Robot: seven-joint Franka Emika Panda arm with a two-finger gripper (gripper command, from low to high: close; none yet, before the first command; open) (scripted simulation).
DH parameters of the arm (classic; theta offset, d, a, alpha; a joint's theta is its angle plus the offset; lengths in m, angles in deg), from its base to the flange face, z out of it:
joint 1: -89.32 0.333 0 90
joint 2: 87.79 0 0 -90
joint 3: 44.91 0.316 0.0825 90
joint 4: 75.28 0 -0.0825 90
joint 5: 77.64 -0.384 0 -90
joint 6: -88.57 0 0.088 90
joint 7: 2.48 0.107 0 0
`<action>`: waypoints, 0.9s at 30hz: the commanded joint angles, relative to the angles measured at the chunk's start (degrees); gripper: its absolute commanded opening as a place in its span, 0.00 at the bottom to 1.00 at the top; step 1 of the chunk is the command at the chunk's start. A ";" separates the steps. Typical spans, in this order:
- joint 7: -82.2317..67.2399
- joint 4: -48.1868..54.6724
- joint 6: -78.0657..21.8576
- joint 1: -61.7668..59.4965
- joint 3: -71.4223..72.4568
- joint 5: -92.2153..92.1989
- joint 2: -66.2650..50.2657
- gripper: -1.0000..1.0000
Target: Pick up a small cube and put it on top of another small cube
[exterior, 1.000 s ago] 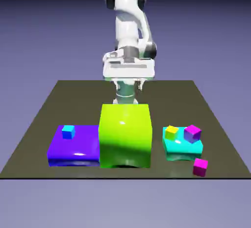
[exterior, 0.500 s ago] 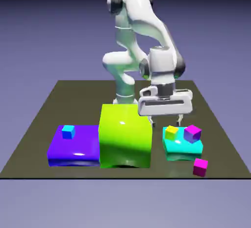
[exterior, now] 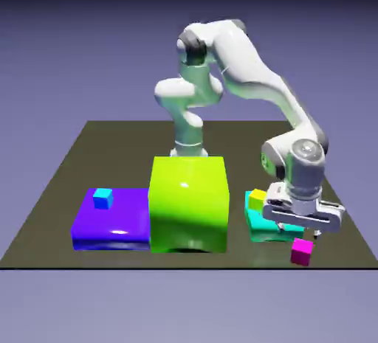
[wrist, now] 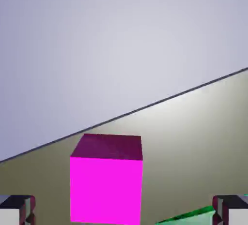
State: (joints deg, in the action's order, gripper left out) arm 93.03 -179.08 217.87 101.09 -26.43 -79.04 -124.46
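My hand point(exterior: 298, 235) has swung from above the teal block point(exterior: 258, 224) toward the exterior view's right and dropped low, just above the pink cube point(exterior: 301, 251). The cube sits on the table point(exterior: 66, 179) near its front edge, just beside the teal block. My fingers point(wrist: 17, 209) are spread wide, 1 on each side of the cube, not touching it.

No readable text or markings.
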 commanded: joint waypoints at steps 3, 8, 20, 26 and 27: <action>0.22 -0.17 4.34 1.09 -0.75 0.71 -4.15 0.50; 0.25 -0.19 5.01 1.27 -0.86 0.82 -4.80 0.00; -14.56 -13.33 -10.12 -15.72 20.12 0.28 19.77 0.00; -19.05 -19.47 -11.28 -20.72 26.80 1.51 25.39 0.00; -18.28 -20.80 -8.79 -20.06 26.23 2.65 23.89 0.00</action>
State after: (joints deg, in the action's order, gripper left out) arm 74.66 -199.88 209.12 81.03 -0.19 -76.57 -100.57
